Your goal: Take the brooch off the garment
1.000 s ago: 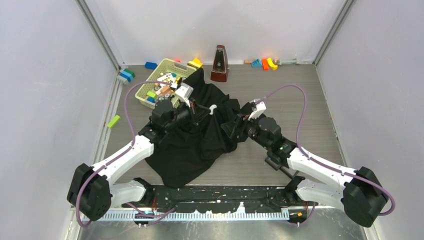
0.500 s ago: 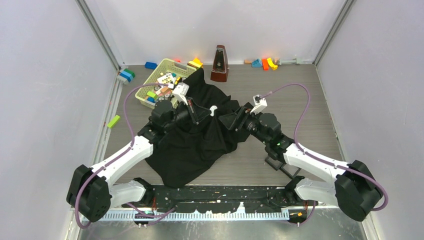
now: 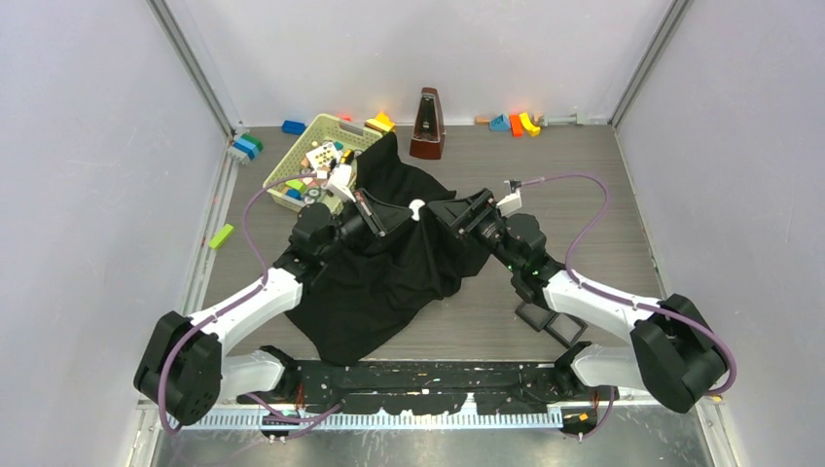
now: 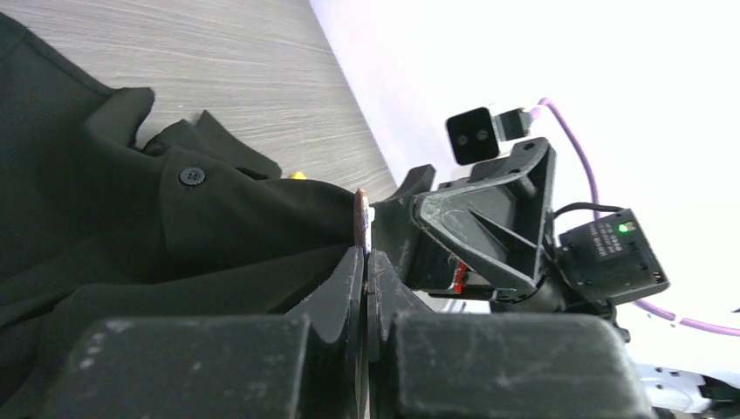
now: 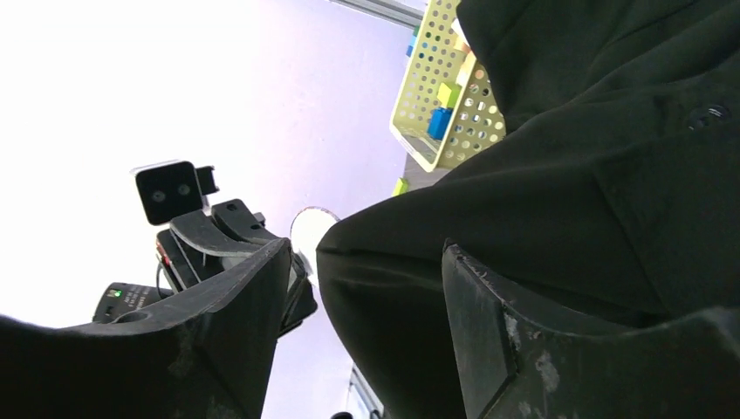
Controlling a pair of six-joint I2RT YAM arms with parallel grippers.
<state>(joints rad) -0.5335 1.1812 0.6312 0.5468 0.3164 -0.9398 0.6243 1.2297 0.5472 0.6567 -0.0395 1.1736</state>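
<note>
The black garment [image 3: 389, 268] lies crumpled in the middle of the table. My left gripper [image 3: 402, 216] is shut on the brooch [image 3: 416, 206], a small round disc at a raised fold of the cloth. In the left wrist view the brooch [image 4: 360, 216] stands edge-on, pinkish-brown, pinched at my gripper's [image 4: 365, 253] tips against the garment [image 4: 131, 218]. My right gripper [image 3: 441, 208] is open just right of the brooch. In the right wrist view that gripper [image 5: 362, 253] straddles a fold of garment [image 5: 541, 201], with the pale disc of the brooch [image 5: 310, 229] just beyond.
A yellow-green basket [image 3: 292, 199] of small blocks stands at the back left, touching the garment. A brown metronome [image 3: 426, 125] stands behind the garment. Loose coloured blocks lie along the back wall, and a green block [image 3: 221, 235] lies at the left.
My right gripper has swung up and left, closing in on the brooch with its jaws around the fold. My left gripper has held the brooch in nearly the same place.
</note>
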